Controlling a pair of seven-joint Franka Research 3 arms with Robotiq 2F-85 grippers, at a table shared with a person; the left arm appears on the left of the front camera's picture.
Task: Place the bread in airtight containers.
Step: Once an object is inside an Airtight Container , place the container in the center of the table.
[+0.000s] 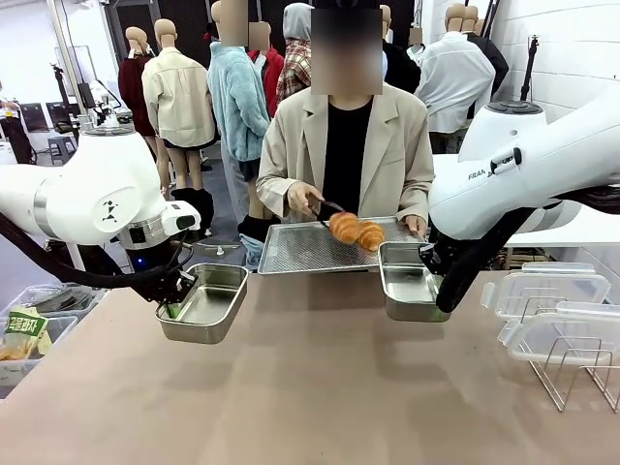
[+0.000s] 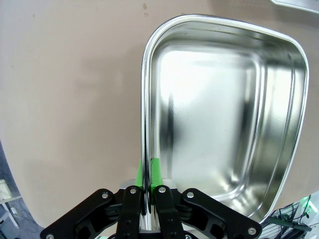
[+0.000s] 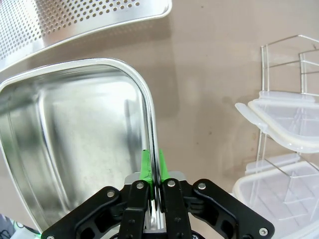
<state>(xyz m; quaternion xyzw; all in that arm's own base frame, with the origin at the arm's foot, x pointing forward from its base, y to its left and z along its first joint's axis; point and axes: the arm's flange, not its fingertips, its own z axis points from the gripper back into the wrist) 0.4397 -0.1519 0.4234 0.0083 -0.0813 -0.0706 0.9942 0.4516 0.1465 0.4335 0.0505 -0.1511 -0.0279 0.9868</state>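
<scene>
Pinching one rim each, the left pincer (image 2: pixel 146 172) grips the left tin (image 1: pixel 199 327) and the right pincer (image 3: pixel 153 164) the right tin (image 1: pixel 402 281), both empty, while the bread (image 1: pixel 346 227) hangs in a person's tongs (image 1: pixel 329 206) above the far tray (image 1: pixel 291 254), so filling and lidding remain.

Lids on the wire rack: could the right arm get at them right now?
Probably not yet: the right gripper is shut on the right tin at its rim. Bare table separates it from the lids, so after letting go, likely yes.
</scene>
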